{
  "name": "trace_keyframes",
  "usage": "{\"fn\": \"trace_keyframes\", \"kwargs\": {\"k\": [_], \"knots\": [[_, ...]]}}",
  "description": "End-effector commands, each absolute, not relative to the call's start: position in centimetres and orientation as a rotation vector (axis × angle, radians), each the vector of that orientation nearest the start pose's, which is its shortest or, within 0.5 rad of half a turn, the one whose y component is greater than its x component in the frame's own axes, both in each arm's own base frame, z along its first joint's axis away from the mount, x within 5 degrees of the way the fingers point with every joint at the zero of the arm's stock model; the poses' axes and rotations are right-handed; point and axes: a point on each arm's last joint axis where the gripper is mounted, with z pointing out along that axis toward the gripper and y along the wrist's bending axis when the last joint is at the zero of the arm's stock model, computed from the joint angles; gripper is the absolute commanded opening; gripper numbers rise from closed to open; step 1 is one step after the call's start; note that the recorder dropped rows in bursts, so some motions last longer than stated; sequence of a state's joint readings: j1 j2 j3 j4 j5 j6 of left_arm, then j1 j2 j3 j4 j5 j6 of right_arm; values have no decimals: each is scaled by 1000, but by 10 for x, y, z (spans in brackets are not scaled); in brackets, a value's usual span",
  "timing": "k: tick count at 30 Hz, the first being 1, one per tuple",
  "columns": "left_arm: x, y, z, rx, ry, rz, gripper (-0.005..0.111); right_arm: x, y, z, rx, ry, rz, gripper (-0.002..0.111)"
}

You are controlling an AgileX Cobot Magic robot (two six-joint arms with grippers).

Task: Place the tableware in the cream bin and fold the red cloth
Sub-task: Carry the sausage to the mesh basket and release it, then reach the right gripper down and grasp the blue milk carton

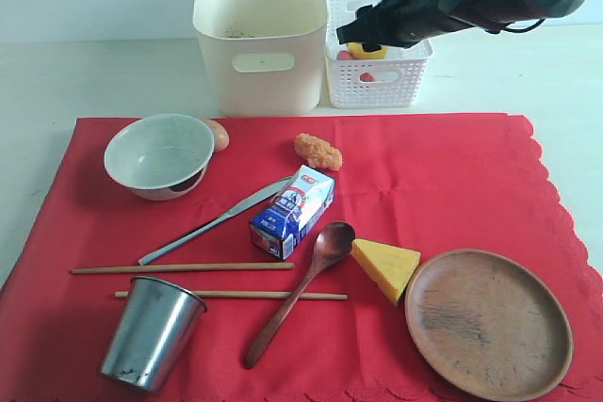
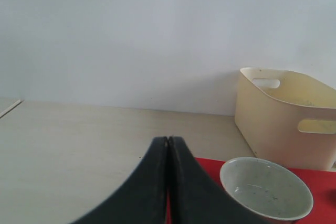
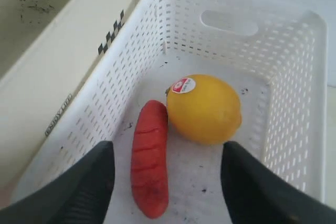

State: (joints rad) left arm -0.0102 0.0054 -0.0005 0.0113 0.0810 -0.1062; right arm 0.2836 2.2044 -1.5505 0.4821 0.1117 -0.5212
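Well to the left of the tall cream plastic bin (image 1: 264, 87), the left gripper (image 2: 168, 141) is seen with its black jaws pressed together and nothing between them, apparently parked clear of the work. In front of the bin, the large red scalloped cloth (image 1: 424, 176) is spread flat and unfolded, and all the tableware is laid on it. The pale green-white bowl (image 1: 158, 152) is placed forward and left of the bin. Farther forward are the steel cup (image 1: 151, 331) lying on its side, the two thin wooden chopsticks (image 1: 184, 268) and the silver table knife (image 1: 217, 221). The dark wooden spoon (image 1: 301, 289) lies straight ahead of the bin, and the round brown wooden plate (image 1: 488, 322) forward and right of it. None of it has been binned, so folding is judged to be blocked while the cloth is loaded. Just to the right of the bin, the right gripper (image 3: 168, 153) is held over the white lattice basket (image 3: 131, 61) with its jaws spread wide and empty. Below them a red sausage (image 3: 149, 158) and a yellow lemon (image 3: 205, 108) lie touching. Food is seemingly being sorted there to free the cloth.
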Motion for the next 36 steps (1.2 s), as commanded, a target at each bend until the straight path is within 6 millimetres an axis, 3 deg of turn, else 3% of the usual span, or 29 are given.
{"fn": "trace_keyframes", "kwargs": {"k": [1, 7, 20, 24, 30, 33, 36], "knots": [[56, -1, 206, -70, 1563, -86, 3, 475, 142, 161, -331, 2203, 217, 59], [56, -1, 206, -70, 1563, -86, 3, 471, 142, 176, -335, 2201, 241, 59], [56, -1, 206, -70, 1563, -86, 3, 439, 142, 239, -515, 2259, 290, 56], [56, -1, 206, -70, 1563, -86, 3, 426, 142, 252, -564, 2309, 328, 41], [56, -1, 206, -70, 1563, -86, 3, 406, 140, 262, -604, 2359, 359, 3], [56, -1, 206, -70, 1563, -86, 3, 390, 142, 261, -673, 2348, 343, 0], [56, -1, 206, -70, 1563, -86, 3, 369, 152, 257, -890, 2304, 306, 0]]}}
